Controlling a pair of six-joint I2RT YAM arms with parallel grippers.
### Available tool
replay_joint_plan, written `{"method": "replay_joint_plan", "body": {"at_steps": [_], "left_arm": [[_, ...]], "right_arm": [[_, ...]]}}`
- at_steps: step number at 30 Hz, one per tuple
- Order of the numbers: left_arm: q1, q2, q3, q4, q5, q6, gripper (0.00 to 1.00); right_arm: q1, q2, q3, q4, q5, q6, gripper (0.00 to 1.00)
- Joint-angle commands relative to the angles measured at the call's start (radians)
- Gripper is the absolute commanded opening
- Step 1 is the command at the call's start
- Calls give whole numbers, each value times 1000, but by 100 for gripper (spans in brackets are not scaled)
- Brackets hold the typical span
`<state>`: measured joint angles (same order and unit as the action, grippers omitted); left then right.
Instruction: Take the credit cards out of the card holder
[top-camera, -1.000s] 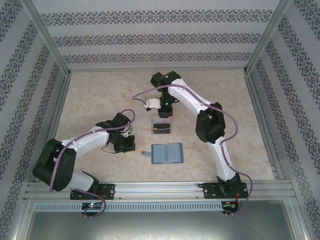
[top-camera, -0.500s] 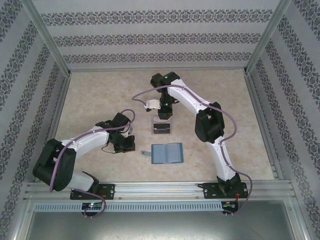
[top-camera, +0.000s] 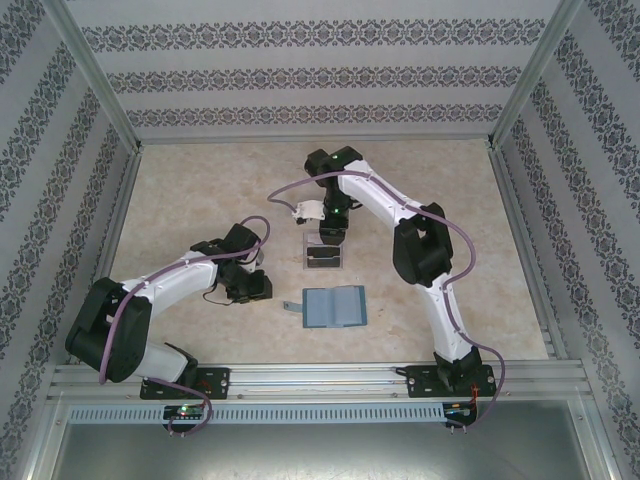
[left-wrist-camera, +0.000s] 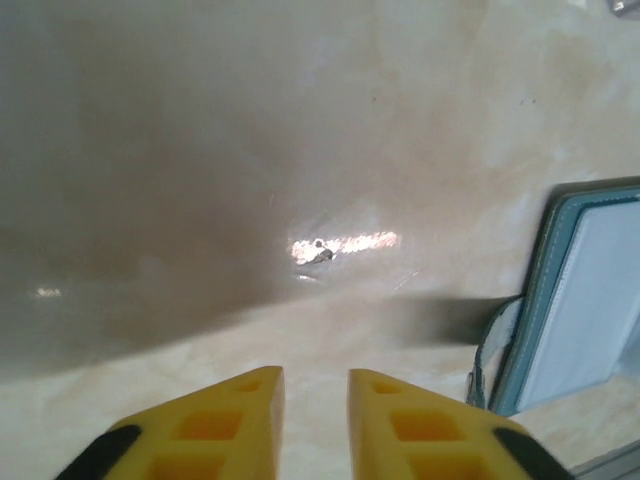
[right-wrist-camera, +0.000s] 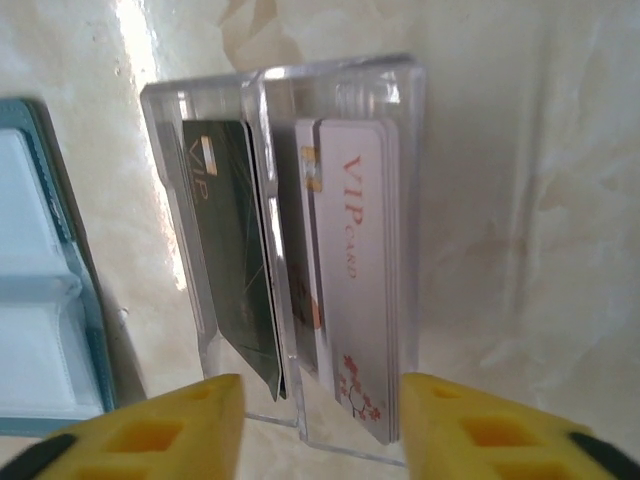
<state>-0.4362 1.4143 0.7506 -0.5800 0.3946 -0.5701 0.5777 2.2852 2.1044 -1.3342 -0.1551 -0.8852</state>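
**Ana:** Where are the cards?

**Ben:** They stand in the clear tray (right-wrist-camera: 400, 95) at the middle of the right wrist view. The dark card (right-wrist-camera: 225, 260) is in its left slot and the pale card (right-wrist-camera: 358, 290) in its right slot, with another pale one tucked against it. The card holder (top-camera: 335, 307) lies open on the counter (top-camera: 200, 200), just below the tray in the top view and not touching it.

**Ana:** And the jaws?

**Ben:** The right gripper (right-wrist-camera: 320, 420) hangs over the tray, jaws wide, nothing between them. The left gripper (left-wrist-camera: 315, 400) sits low over bare counter, left of the card holder, with its jaws narrow, a slim gap, and empty.

**Ana:** So which step is this?

**Ben:** I'd judge it the letting-go end of a drop into the tray. To do it well, the right gripper should draw away along the line of the slots with its jaws kept wide. That way neither finger snags a card edge or tips that light tray.

**Ana:** Is anything left in the holder?

**Ben:** The pale pockets look flat, but I can't tell for sure. If a card remains, the left jaws could pin the holder near its strap tab (left-wrist-camera: 490, 350) while the right slides the card out flat.
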Motion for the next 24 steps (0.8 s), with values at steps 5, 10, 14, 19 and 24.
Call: {"method": "replay_joint_plan", "body": {"at_steps": [5, 10, 14, 19, 24], "left_arm": [[15, -19, 43, -22, -42, 4, 51], [15, -36, 47, -23, -56, -3, 64], [14, -57, 50, -18, -60, -1, 100], [16, -61, 65, -16, -95, 17, 100], [16, -57, 94, -6, -237, 78, 100]], "right_arm": [[-8, -134, -130, 72, -2, 11, 77], [-12, -208, -239, 124, -1, 19, 98], [-16, -281, -337, 179, -7, 32, 98], [-37, -393, -492, 311, -12, 106, 98], [-67, -524, -676, 490, 34, 222, 98]]}}
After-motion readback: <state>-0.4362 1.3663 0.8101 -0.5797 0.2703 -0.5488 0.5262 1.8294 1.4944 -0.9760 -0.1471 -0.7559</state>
